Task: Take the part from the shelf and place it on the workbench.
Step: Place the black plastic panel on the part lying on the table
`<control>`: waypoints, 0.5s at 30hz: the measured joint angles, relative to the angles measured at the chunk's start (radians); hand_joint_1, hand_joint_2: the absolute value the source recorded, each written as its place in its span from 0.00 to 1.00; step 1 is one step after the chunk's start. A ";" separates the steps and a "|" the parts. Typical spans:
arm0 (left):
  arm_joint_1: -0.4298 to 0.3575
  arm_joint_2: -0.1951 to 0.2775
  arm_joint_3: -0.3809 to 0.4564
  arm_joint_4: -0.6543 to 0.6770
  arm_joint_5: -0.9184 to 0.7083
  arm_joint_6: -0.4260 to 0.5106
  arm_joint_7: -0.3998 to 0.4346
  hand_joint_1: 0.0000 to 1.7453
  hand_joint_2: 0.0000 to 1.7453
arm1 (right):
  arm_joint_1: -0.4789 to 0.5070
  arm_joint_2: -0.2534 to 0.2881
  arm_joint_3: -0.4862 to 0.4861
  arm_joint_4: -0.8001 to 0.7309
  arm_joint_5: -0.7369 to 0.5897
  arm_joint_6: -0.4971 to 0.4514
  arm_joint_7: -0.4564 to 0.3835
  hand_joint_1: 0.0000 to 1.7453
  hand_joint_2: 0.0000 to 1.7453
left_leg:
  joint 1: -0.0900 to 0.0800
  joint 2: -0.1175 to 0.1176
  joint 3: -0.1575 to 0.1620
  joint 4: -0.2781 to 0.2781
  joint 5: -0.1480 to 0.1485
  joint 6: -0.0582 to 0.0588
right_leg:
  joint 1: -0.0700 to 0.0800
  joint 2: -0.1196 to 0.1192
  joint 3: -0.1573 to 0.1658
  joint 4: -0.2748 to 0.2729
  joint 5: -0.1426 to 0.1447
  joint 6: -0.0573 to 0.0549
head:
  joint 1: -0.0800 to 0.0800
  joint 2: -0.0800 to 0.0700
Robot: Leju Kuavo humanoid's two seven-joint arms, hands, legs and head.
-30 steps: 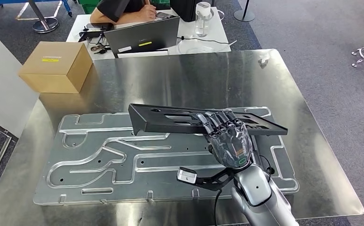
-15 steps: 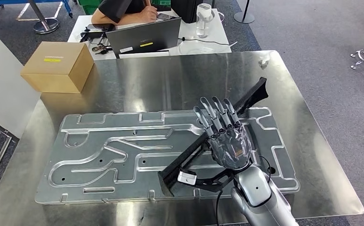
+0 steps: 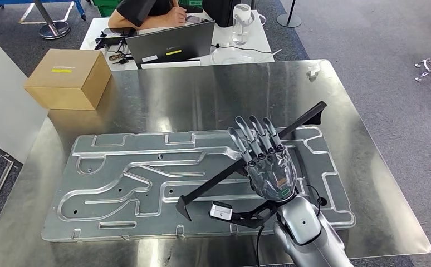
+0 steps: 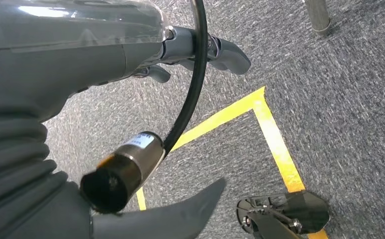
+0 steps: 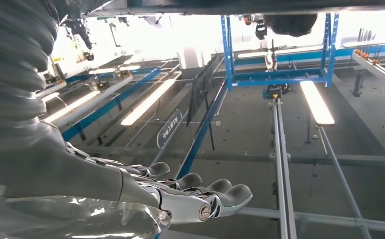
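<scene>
The scene is a robot's view looking down on a shiny metal table (image 3: 336, 100) that carries a large grey machined plate (image 3: 118, 183) with raised, winding channels. The task's thing, a long, flat black part (image 3: 213, 181), lies diagonally across the right half of that plate, one end near the plate's near edge and the other end reaching up past the plate's far right corner. It seems tilted on edge rather than lying flat, though the angle makes this hard to judge. The right robot hand (image 3: 263, 156) hovers fingers-up above the middle of the part with its fingers spread and straight, gripping nothing; whether its underside touches the part cannot be told. From the right wrist camera, its fingers (image 5: 200, 191) are extended side by side with nothing between them. The left robot hand (image 4: 200, 50) hangs over grey carpet with fingers loosely curled and empty. The placing step looks almost done: the part is over the table and released. The next move likely calls for lifting the right robot hand straight away without nudging the part, and checking it settles. A cardboard box (image 3: 65, 78) sits beyond the plate's far left corner.
</scene>
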 joint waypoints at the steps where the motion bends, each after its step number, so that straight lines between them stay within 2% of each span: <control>1: 0.000 0.000 0.000 0.000 0.000 -0.001 0.000 0.00 0.00 | 0.001 0.000 0.000 0.000 -0.001 0.000 -0.002 0.00 1.00 | 0.000 0.000 0.000 0.000 0.000 0.000 | 0.000 0.000 0.000 0.000 0.000 0.000 | 0.000 0.000; 11: 0.000 0.000 0.001 0.000 -0.005 -0.013 -0.001 0.00 0.00 | 0.007 0.001 -0.002 0.021 -0.010 0.000 -0.029 0.00 1.00 | 0.000 0.000 0.000 0.000 0.000 0.000 | 0.000 0.000 0.000 0.000 0.000 0.000 | 0.000 0.000; 13: 0.000 0.001 0.002 0.000 -0.006 -0.014 -0.001 0.00 0.00 | 0.007 0.000 -0.006 0.030 -0.006 0.000 -0.016 0.00 1.00 | 0.000 0.000 0.000 0.000 0.000 0.000 | 0.000 0.000 0.000 0.000 0.000 0.000 | 0.000 0.000; 15: 0.000 0.002 0.003 0.000 -0.007 -0.015 -0.001 0.00 0.00 | 0.002 0.000 -0.028 0.040 -0.011 0.000 0.036 0.00 1.00 | 0.000 0.000 0.000 0.000 0.000 0.000 | 0.000 0.000 0.000 0.000 0.000 0.000 | 0.000 0.000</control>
